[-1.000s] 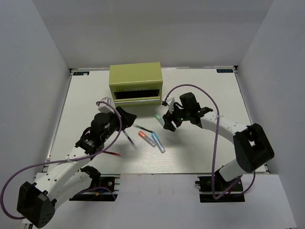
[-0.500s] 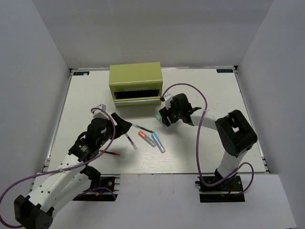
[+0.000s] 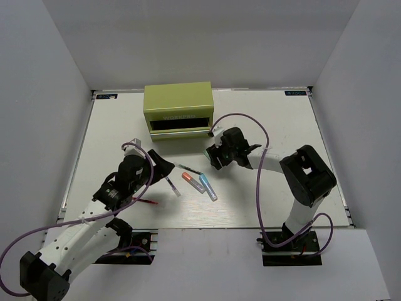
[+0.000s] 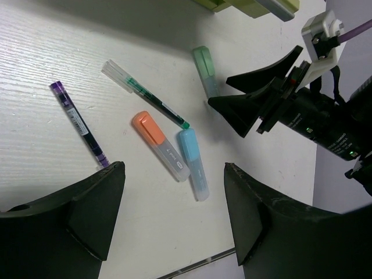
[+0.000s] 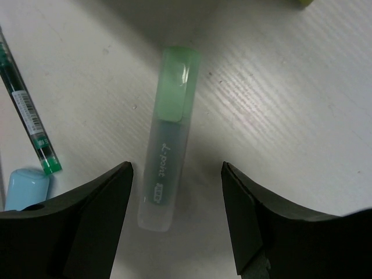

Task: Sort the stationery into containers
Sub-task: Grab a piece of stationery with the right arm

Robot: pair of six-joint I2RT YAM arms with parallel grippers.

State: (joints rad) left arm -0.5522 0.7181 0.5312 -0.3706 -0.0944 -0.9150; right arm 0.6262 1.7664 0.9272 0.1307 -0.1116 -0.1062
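Right wrist view: my right jaws stand apart, straddling the translucent green-capped highlighter (image 5: 167,145) on the white counter (image 5: 290,116). Its long axis crosses my closing line, cap pointing away. My left jaws, also apart, sit farther off.

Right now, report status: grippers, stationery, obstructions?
Right gripper open over green-capped translucent highlighter, ungripped. Left gripper open, empty, left of orange-capped highlighter and blue-capped highlighter. Olive-green metal chest beyond; nothing between.
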